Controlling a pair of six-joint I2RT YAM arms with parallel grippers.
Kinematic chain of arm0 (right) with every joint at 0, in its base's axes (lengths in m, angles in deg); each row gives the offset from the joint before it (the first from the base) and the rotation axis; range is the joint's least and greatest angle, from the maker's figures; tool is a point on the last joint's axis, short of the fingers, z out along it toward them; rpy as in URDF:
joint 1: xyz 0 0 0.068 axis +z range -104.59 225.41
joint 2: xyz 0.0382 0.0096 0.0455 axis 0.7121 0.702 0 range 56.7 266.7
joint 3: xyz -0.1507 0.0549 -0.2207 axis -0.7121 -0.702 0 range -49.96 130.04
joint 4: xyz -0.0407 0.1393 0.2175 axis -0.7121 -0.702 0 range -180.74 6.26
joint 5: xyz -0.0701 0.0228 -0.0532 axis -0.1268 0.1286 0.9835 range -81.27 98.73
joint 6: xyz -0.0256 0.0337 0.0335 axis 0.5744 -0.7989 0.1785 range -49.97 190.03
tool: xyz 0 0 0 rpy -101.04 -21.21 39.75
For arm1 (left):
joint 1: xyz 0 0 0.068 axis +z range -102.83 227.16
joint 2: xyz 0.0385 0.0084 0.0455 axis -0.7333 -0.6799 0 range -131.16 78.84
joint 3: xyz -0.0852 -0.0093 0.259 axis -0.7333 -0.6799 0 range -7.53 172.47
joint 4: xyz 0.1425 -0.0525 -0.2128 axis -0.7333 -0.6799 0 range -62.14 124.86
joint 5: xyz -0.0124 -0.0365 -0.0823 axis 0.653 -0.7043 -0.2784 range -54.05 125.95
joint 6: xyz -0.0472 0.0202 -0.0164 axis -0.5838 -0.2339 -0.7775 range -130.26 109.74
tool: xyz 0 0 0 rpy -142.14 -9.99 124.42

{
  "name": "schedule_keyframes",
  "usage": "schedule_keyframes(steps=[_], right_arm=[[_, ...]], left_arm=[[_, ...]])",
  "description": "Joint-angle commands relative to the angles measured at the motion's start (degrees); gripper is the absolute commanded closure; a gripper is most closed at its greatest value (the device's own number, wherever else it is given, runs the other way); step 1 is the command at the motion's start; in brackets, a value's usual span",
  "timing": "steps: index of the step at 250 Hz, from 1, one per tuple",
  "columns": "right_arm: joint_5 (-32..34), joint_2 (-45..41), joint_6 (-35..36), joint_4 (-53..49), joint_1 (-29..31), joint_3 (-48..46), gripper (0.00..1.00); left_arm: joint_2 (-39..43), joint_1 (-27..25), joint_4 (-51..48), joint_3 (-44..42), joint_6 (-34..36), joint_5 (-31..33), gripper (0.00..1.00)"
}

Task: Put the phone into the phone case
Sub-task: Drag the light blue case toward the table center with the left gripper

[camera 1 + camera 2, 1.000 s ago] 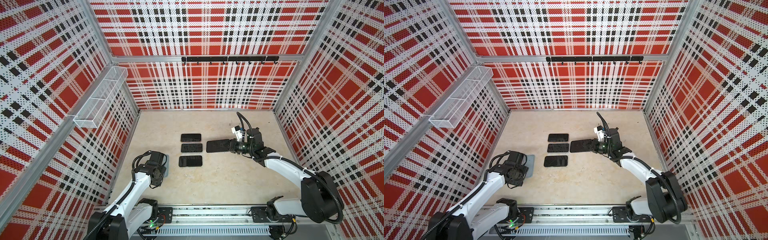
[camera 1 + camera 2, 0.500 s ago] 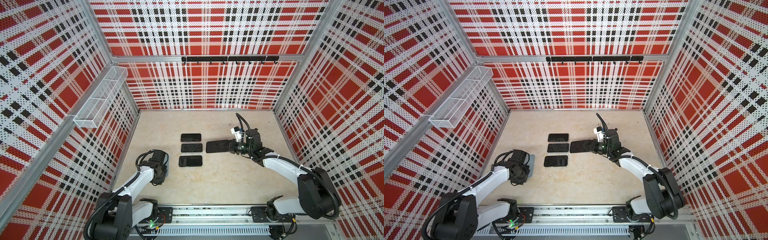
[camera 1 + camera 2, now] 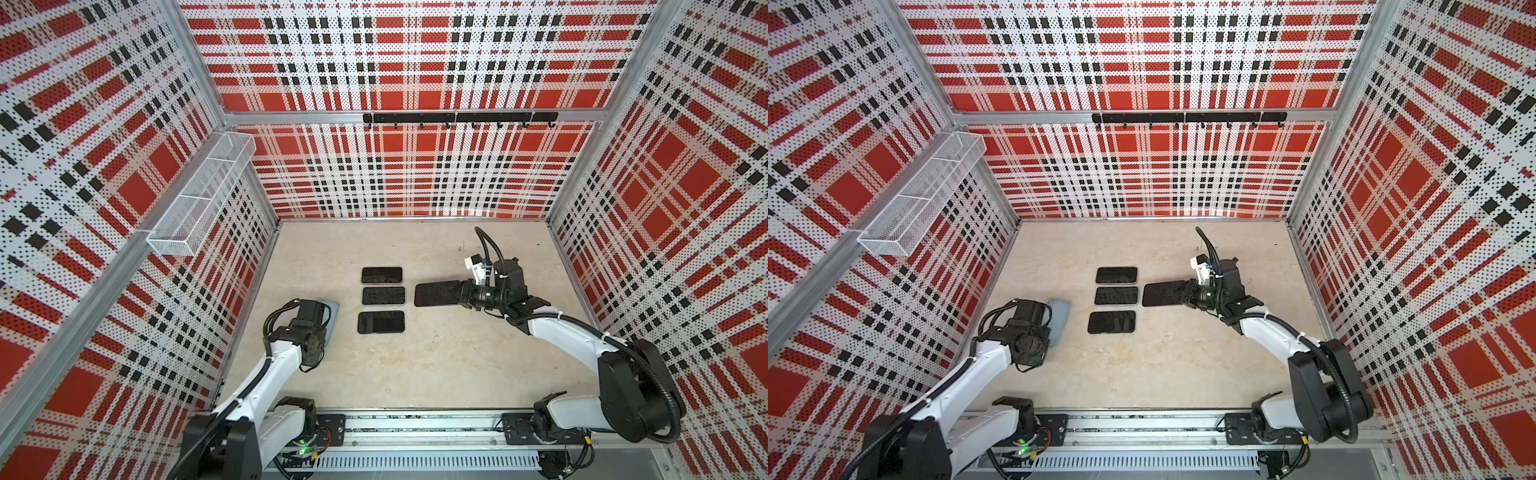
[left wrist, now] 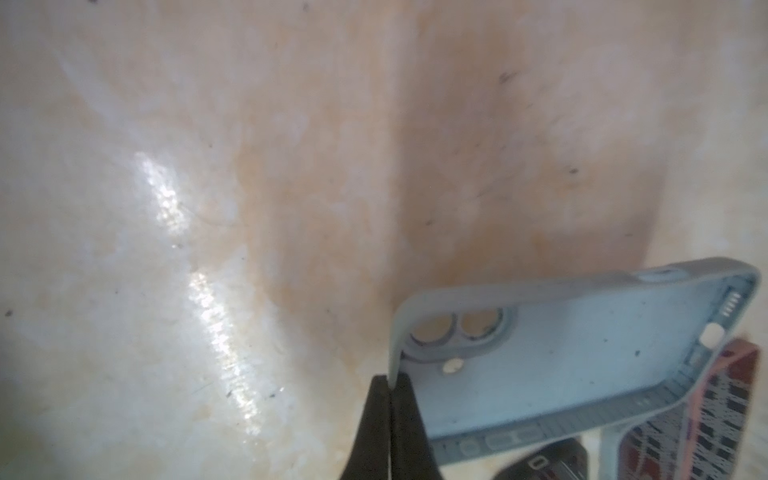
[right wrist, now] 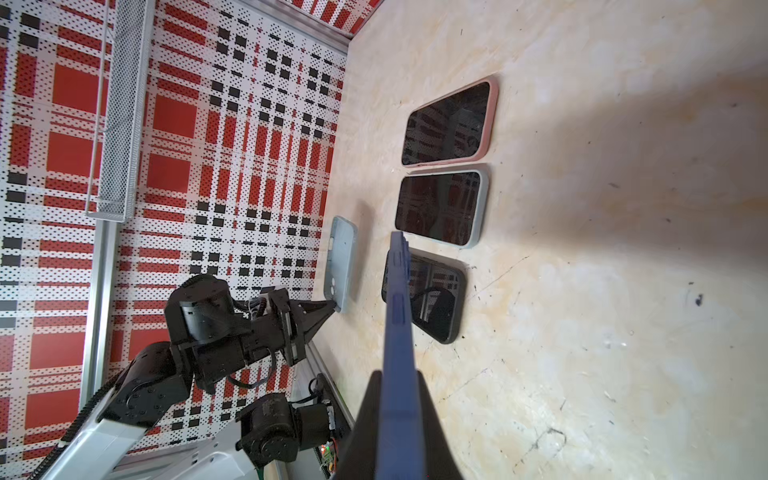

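Currently held, by item:

1. Phone case [image 4: 582,353]: pale blue, empty, its inside facing the left wrist camera. It is at the left side of the desk [image 3: 415,365], well apart from the phone. The left gripper [image 4: 390,384] is clenched on its rim at the corner beside the camera cut-outs, with the fingers [image 4: 409,415] pinching the wall from both sides. Whether the case is clear of the desk cannot be told.

2. Phone [image 3: 434,294]: dark screen up, blue edge. It is held level by one short end in the right gripper [image 3: 455,293], which is clenched on it. Its free end is just beside the middle one of three cased phones [image 3: 383,296] lying in a column, without touching it.

3. Left arm [image 3: 270,374]: reaches forward from the front rail [image 3: 415,428] along the left wall, with the wrist bent down over the case.

4. Right arm [image 3: 569,336]: stretches from the front right corner. The forearm slants toward mid-desk and the wrist is horizontal, pointing left.
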State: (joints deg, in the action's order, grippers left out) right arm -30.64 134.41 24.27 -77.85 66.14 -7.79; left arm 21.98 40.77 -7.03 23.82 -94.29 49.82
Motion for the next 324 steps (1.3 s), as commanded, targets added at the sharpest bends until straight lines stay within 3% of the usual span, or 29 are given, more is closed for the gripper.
schedule_keyframes(steps=[1, 16, 36, 72, 96, 97, 118, 142, 167, 213, 280, 324], right_arm=[[-0.96, -4.69, 1.49, 2.07, -1.12, 0.56, 1.00], [-1.51, -6.86, 2.32, 0.34, -2.18, 1.06, 1.00], [-2.39, -10.39, 3.14, -2.13, -4.58, 1.65, 1.00], [-4.67, -17.11, 3.27, -6.95, -11.56, 2.55, 1.00], [-5.55, -20.78, 4.89, -12.53, -14.93, 4.36, 1.00], [-5.50, -20.90, 5.02, -12.81, -14.97, 4.47, 1.00], [-5.27, -22.75, 7.82, -18.44, -15.54, 6.64, 1.00], [-6.33, -23.65, 8.70, -21.34, -15.50, 7.47, 1.00], [-8.12, -23.51, 7.66, -21.27, -15.53, 5.82, 1.00], [-7.87, -23.74, 7.43, -23.99, -13.19, 1.37, 1.00], [-4.40, -20.43, 7.54, -23.89, -1.38, -3.68, 1.00], [-3.70, -18.24, 7.18, -23.15, 2.59, -5.32, 1.00]], left_arm=[[4.45, 0.53, 1.81, 5.76, 13.59, 9.16, 1.00], [5.17, 0.55, 6.66, 7.96, 25.87, 6.86, 1.00], [4.35, -0.12, 11.84, 11.19, 41.92, -3.59, 1.00], [-2.56, -3.39, 7.34, 18.83, 55.86, -20.12, 1.00], [-8.03, -10.44, 1.94, 22.56, 61.91, -25.59, 1.00], [-8.24, -12.79, 1.74, 22.72, 62.11, -25.66, 1.00], [-12.81, -22.42, -1.56, 24.80, 66.26, -26.74, 1.00], [-19.11, -31.53, -2.33, 25.40, 65.53, -28.81, 1.00], [-25.51, -35.23, 1.72, 24.80, 60.89, -32.80, 1.00], [-32.26, -35.81, 7.55, 22.07, 55.00, -37.95, 1.00], [-34.03, -35.75, 7.25, 16.95, 49.01, -34.05, 1.00], [-32.37, -35.75, 7.83, 13.28, 44.24, -30.30, 1.00]])
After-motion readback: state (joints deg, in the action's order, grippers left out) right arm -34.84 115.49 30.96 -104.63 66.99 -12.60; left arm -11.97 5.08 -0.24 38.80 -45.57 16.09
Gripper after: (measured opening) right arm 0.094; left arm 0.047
